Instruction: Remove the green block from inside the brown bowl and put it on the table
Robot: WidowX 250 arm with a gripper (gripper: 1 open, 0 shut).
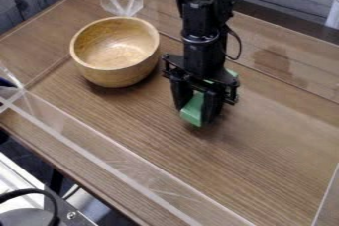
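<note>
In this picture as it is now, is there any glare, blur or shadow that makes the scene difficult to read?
In the camera view, the clear walls catch pale glare streaks at the left edge; the table shows a soft sheen near the far right; the whole frame is coarse and slightly soft; a faint shadow lies under the green block held in the gripper; the brown bowl has a bright shiny highlight on its inside.

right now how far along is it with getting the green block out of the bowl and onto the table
Done: the brown bowl is empty, so the green block is already out of it. In hand: the gripper is shut on the block, pointing straight down, with the block's lower end at or just above the table, to the right of the bowl. Left: open the jaws to release it, then lift away.
</note>
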